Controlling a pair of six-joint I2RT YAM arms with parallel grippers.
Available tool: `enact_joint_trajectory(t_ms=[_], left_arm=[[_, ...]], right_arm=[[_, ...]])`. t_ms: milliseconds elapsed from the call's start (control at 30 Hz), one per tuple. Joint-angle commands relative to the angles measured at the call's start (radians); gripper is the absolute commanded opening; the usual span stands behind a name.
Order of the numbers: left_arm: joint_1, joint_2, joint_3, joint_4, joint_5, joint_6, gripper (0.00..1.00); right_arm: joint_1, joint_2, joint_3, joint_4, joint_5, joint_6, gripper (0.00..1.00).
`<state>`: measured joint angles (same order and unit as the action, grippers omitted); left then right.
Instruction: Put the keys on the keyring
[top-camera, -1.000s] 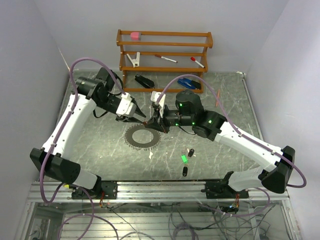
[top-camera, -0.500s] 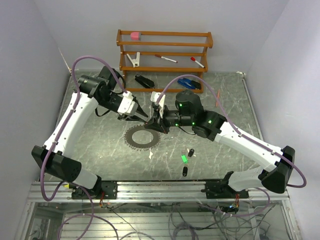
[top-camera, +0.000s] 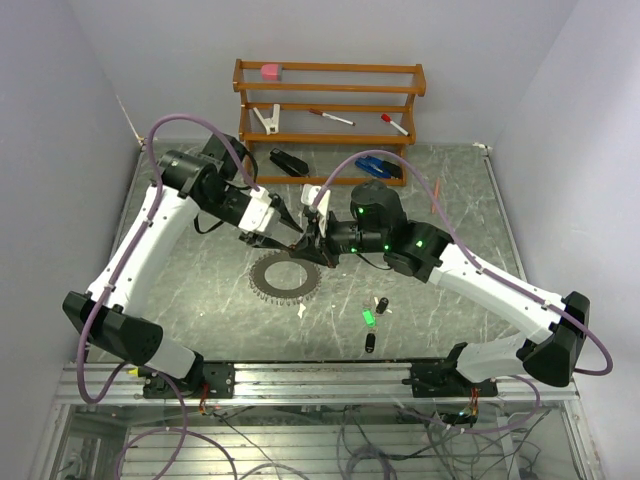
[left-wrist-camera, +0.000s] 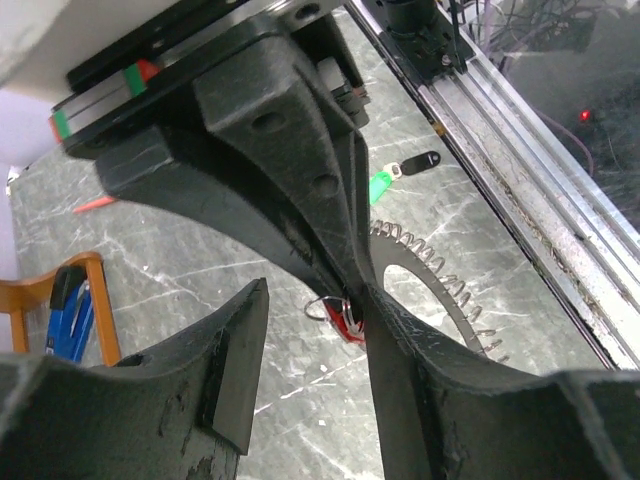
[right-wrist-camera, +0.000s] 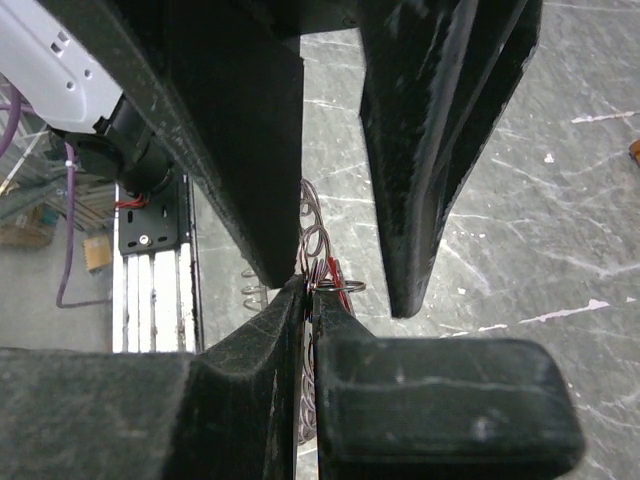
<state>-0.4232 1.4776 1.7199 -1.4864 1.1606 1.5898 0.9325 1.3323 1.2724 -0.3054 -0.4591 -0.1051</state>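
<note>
Since the earlier frame the left gripper (top-camera: 291, 232) has slid a little toward 2 o'clock, closing in on the right gripper (right-wrist-camera: 308, 285), and its jaws now stand wider apart, gripping nothing. The right arm has not shifted. Its jaws are pressed together, and by the look of it they pinch the red key (left-wrist-camera: 346, 320) by its small wire loop. That key hangs well above the table, over the 1 o'clock rim of the keyring (top-camera: 257, 277), which lies flat near the table's centre. No key appears threaded on the ring, so I judge the task barely begun: the first key is only being brought to the rim, and all four remain to go on. Off at 4 o'clock from the ring lie the other three keys, loose on the table: a green key (top-camera: 368, 318), one black key (top-camera: 382, 303) just beyond it and a second black key (top-camera: 369, 343) nearer the arms' bases. The count is four keys (one red, one green, two black) and one keyring.
</note>
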Motion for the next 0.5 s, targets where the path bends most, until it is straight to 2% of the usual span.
enact_joint_trajectory(t_ms=[0,267,467], left_arm=[[-0.040,-0.015,-0.023,-0.012,-0.039,0.057,0.54],[-0.057,-0.038,-0.061,-0.012,-0.114,0.121,0.52],[-0.057,-0.042,-0.053,-0.012,-0.163,0.158,0.48]], right_arm=[[0.002,-0.001,0.037,-0.005,0.010,-0.027,0.00],[0.004,0.016,0.094,-0.081,0.005,-0.076,0.00],[0.007,0.012,0.082,-0.066,0.000,-0.064,0.00]])
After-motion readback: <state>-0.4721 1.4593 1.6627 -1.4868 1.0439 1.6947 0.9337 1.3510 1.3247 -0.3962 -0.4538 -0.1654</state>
